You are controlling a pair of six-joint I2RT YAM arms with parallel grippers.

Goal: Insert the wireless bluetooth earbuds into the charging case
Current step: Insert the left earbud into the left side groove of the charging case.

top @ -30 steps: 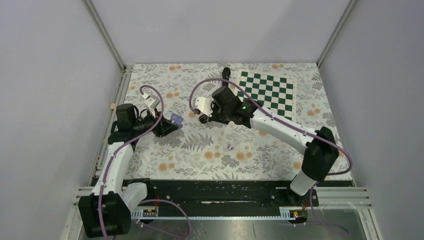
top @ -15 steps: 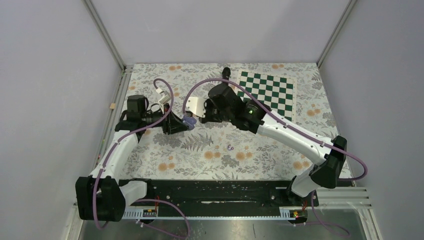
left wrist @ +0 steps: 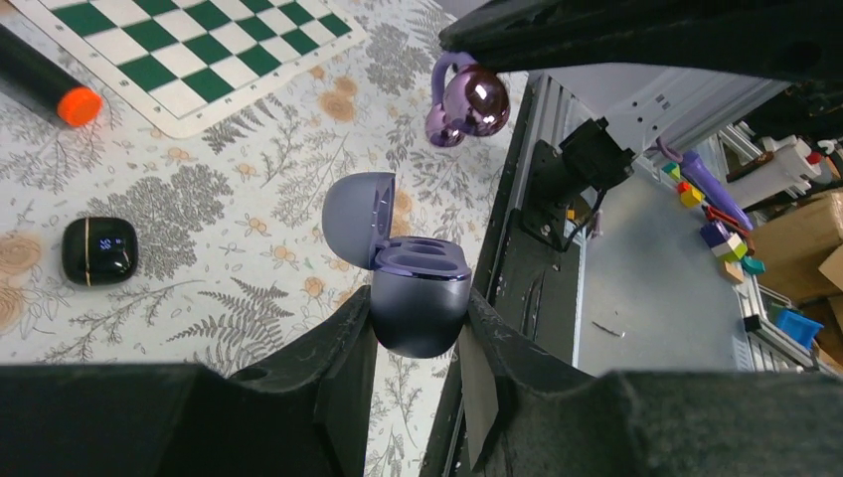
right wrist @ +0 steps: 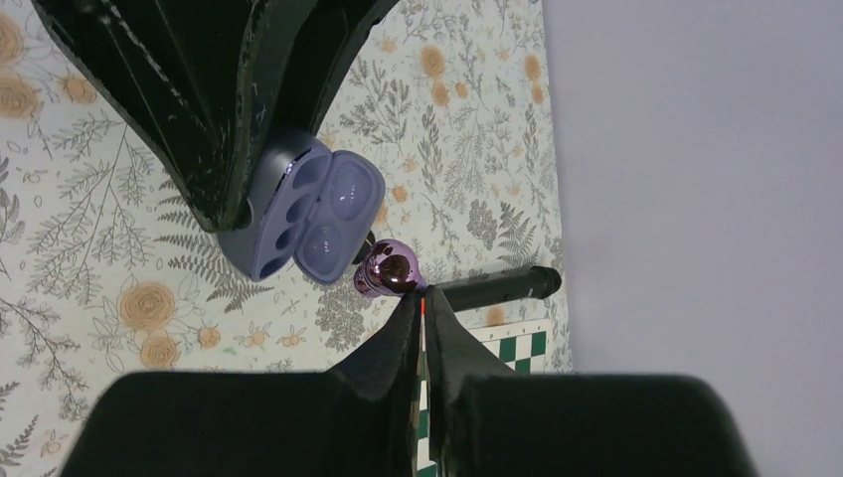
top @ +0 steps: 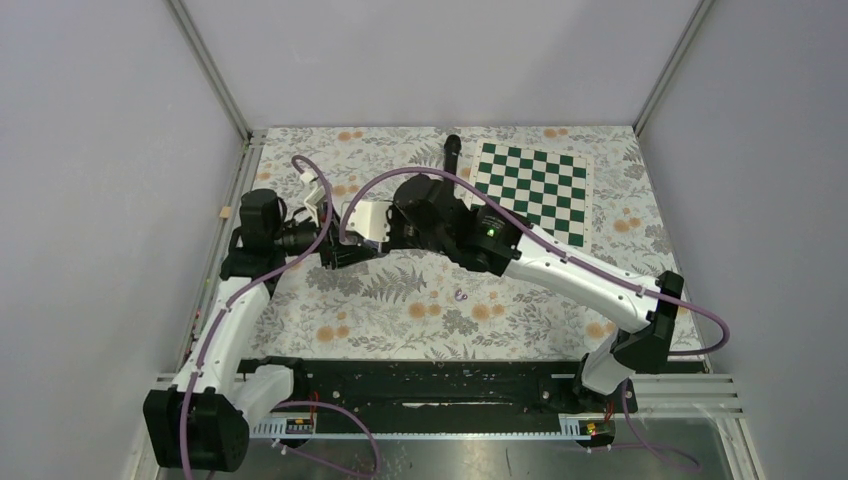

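The left gripper (left wrist: 418,310) is shut on the lower body of a purple charging case (left wrist: 420,288). Its lid (left wrist: 358,214) stands open and two empty sockets show. In the right wrist view the case (right wrist: 308,214) hangs above the floral table. The right gripper (right wrist: 422,298) is shut on a shiny lilac earbud (right wrist: 390,270), which sits just beside the open lid. From the left wrist view this earbud (left wrist: 469,102) hovers a little beyond the case. A second lilac earbud (top: 460,296) lies on the table in front of both grippers.
A green-and-white chessboard (top: 530,185) lies at the back right. Beside it lies a black microphone (left wrist: 40,79) with an orange end. A small black case (left wrist: 97,250) sits on the floral cloth. The two arms meet closely at centre left (top: 365,240).
The right arm has swung left with the earbud, closing in on the case. The left gripper pushed right with the case, then drew back slightly. Both grips stayed shut.
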